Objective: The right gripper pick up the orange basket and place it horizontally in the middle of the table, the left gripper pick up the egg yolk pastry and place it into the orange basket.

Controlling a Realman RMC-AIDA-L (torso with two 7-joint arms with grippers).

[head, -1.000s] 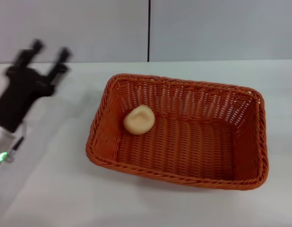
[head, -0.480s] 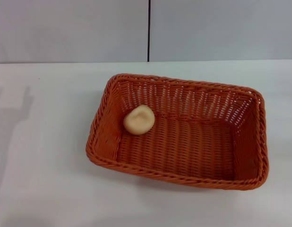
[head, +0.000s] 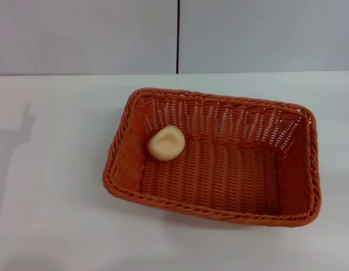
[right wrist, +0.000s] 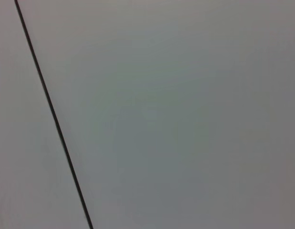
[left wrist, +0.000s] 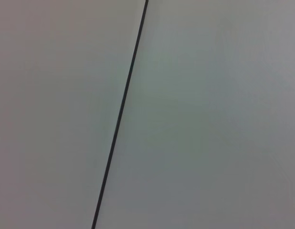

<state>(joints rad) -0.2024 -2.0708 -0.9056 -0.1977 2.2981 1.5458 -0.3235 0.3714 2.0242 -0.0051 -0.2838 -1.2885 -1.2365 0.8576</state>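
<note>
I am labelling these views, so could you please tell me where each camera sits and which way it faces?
Head view: on the robot's head, looking down at the orange basket holding the egg yolk pastry on the table; no arm shows.
Left wrist view: faces a grey wall; no pincer shows.
Right wrist view: likewise.
Shared: the wall's dark seam.

My orange basket (head: 219,192) looks woven, wicker-style, with a braided rim and openwork sides; the strands carry a slight sheen. The egg yolk pastry (head: 166,143) in it has a matt, pale, smooth crust. The white surface (head: 56,203) is smooth and plain. The wall (head: 84,34) behind is smooth, matt grey panelling.
</note>
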